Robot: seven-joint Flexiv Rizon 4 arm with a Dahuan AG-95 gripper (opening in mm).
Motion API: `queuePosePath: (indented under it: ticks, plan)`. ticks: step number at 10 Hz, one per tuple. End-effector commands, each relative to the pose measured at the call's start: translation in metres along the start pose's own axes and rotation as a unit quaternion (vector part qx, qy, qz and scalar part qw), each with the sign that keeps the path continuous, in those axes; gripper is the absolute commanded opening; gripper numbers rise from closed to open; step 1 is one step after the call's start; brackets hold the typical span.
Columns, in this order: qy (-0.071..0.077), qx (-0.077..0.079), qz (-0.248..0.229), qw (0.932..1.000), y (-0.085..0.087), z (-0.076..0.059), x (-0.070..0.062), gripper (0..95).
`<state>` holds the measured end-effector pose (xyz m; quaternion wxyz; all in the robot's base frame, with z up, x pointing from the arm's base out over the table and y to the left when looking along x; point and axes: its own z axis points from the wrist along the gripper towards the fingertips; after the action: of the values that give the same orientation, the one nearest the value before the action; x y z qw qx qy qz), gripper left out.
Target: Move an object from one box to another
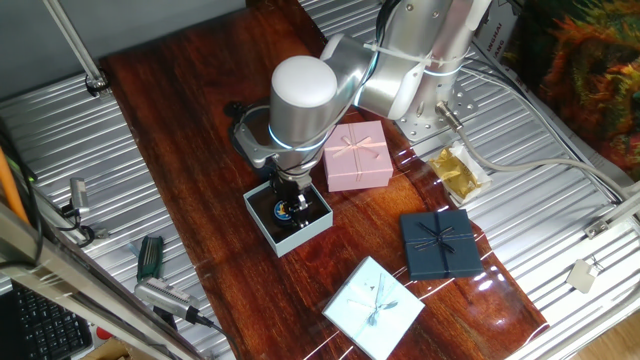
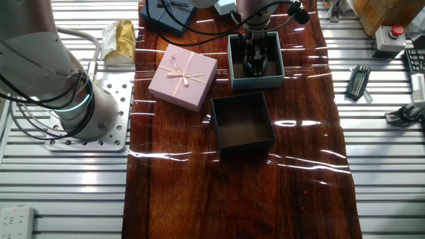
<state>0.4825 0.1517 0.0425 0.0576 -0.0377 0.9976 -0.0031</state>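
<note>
My gripper (image 1: 290, 207) reaches straight down into the pale blue lidless box (image 1: 262, 222), its fingertips near the dark floor. Between the fingertips shows the small object (image 1: 284, 211), blue-rimmed with a yellow-orange centre, and the fingers look shut on it. In the other fixed view the gripper (image 2: 255, 63) stands inside the same pale blue box (image 2: 232, 63), and the object shows as a dark round shape at the fingertips. The dark navy box (image 2: 242, 143) lies just in front of it with nothing visible in its dark inside. The arm hides that navy box in the one fixed view.
A pink gift box (image 1: 358, 155) with a bow sits beside the arm. A flat navy gift box (image 1: 441, 244) and a pale blue gift box (image 1: 373, 306), both ribboned, lie toward the table's near end. A gold wrapper (image 1: 458, 170) lies near the arm's base plate.
</note>
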Motion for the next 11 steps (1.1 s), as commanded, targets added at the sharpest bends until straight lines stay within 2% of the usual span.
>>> queuePosePath:
  ticks: [1,5,6,7,8,11]
  plan:
    - [-0.001,0.0,0.0,1.0,-0.0004,-0.0006,0.0002,0.0]
    - [-0.003,0.003,-0.011,0.9999,-0.0005,-0.0006,0.0003,0.0]
    - [-0.005,0.005,-0.016,0.9999,-0.0005,-0.0005,0.0002,19.0]
    - [-0.005,0.005,-0.017,0.9998,-0.0005,-0.0005,0.0002,19.0]
    - [-0.006,0.004,-0.02,0.9998,-0.0005,-0.0005,0.0002,38.0]
    - [-0.007,0.003,-0.022,0.9997,-0.0005,-0.0005,0.0002,38.0]
